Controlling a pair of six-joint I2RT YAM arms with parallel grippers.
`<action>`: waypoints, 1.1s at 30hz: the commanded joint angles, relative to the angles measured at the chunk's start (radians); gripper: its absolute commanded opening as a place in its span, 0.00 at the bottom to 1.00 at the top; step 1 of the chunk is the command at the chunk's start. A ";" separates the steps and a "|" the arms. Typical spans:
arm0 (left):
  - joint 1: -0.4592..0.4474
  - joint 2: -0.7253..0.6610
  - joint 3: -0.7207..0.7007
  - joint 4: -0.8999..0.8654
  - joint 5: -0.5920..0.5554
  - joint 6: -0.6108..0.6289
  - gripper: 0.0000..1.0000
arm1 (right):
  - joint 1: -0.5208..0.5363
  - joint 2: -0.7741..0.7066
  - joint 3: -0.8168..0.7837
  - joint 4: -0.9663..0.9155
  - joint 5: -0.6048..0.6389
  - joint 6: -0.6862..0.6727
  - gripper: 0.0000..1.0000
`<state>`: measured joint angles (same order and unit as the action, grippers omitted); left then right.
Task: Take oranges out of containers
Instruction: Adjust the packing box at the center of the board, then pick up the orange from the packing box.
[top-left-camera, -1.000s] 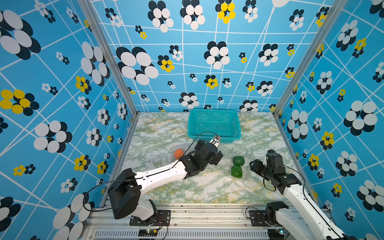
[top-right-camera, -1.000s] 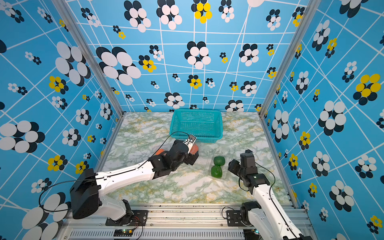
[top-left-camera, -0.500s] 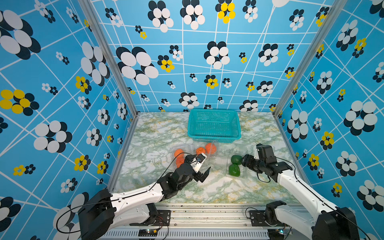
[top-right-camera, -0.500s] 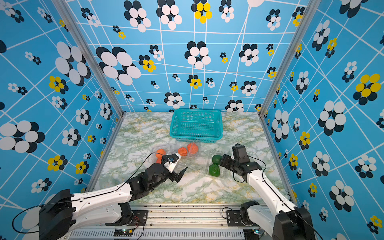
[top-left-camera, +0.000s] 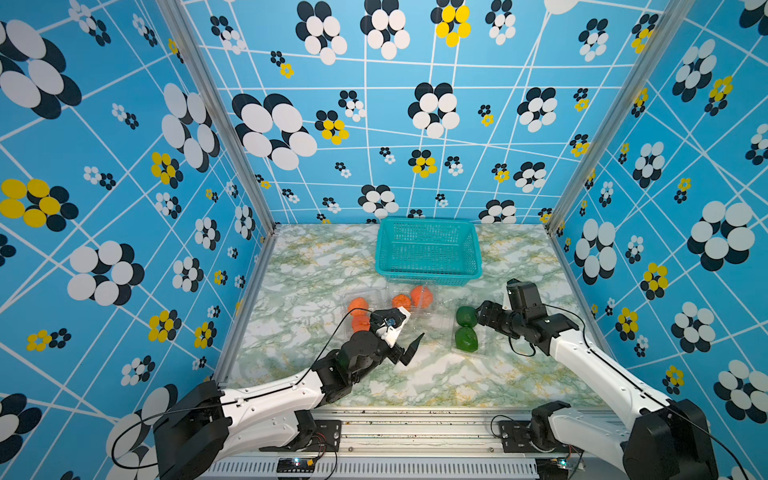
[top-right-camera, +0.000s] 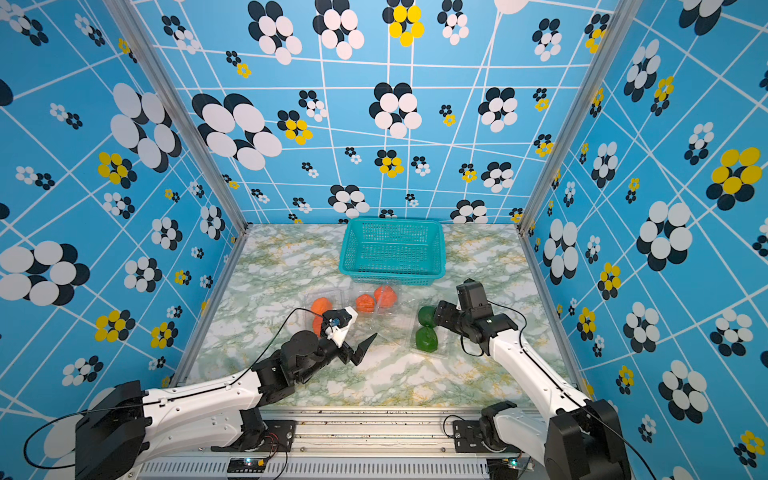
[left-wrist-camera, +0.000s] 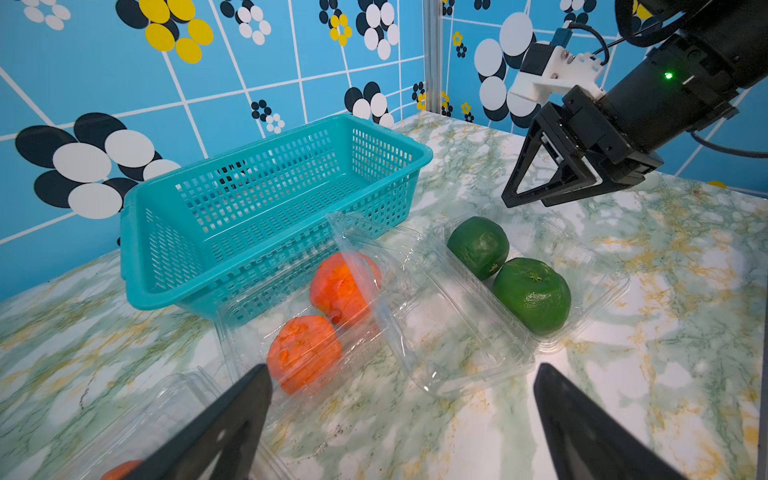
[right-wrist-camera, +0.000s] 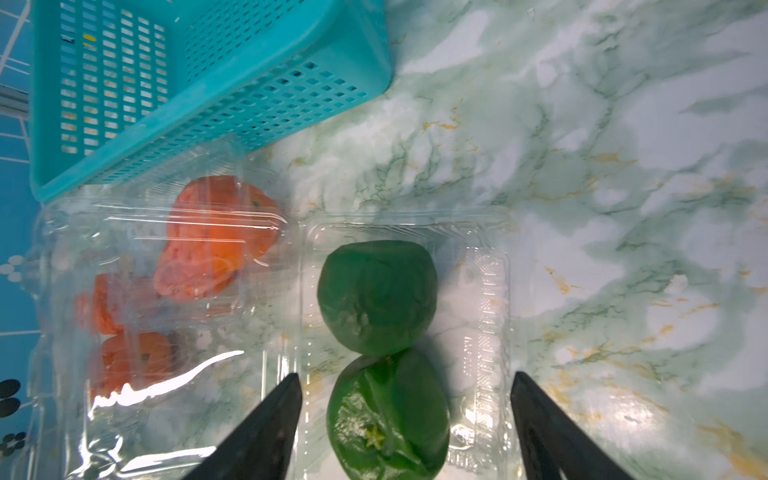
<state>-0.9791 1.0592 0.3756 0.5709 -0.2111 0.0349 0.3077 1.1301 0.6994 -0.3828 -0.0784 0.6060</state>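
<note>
1. A teal mesh plastic basket (top-left-camera: 428, 249) stands toward the back of the green-veined marble bench (top-left-camera: 519, 374). I'll place everything else from it.
2. Right against the basket's robot-facing wall lies a small clear thin-plastic clamshell container (left-wrist-camera: 237, 336). It holds two round, dimpled bright-orange oranges (left-wrist-camera: 345, 286) (left-wrist-camera: 303, 353) side by side, and the clear lid of the green fruits' container stands tilted over the one nearer the basket.
3. A second clear clamshell container (top-left-camera: 376, 299) sits farther from the basket, off its left corner. It holds the other two oranges (top-left-camera: 358, 305) (top-left-camera: 360, 323), the nearer one partly hidden behind the left arm's wrist.
4. Off the basket's right corner is a third clear clamshell container (right-wrist-camera: 482, 291). Two round dark-green fruits (right-wrist-camera: 376, 297) (right-wrist-camera: 388, 415) lie in it touching, with nothing covering them.
5. The left gripper (left-wrist-camera: 401, 368) hangs well above the bench, well short of the basket and pointing toward it. Its jaws are spread wide with nothing between them, and one fingertip (left-wrist-camera: 262, 374) is above and to the side of the first container.
6. The right gripper (right-wrist-camera: 405, 375) hovers over the green fruits' container, jaws wide apart. It grips nothing and is clear of both fruits.
</note>
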 joint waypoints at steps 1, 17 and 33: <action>0.010 0.011 -0.019 0.048 0.028 -0.022 0.99 | 0.030 0.028 0.024 0.031 -0.012 0.010 0.81; 0.014 0.049 -0.007 0.040 0.027 -0.026 1.00 | 0.074 0.274 0.133 -0.014 0.056 0.000 0.83; 0.014 0.056 0.003 0.018 0.015 -0.026 1.00 | 0.074 0.400 0.173 0.021 0.046 0.006 0.61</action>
<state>-0.9741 1.1053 0.3714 0.5911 -0.1936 0.0189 0.3729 1.5276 0.8608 -0.3496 -0.0456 0.6125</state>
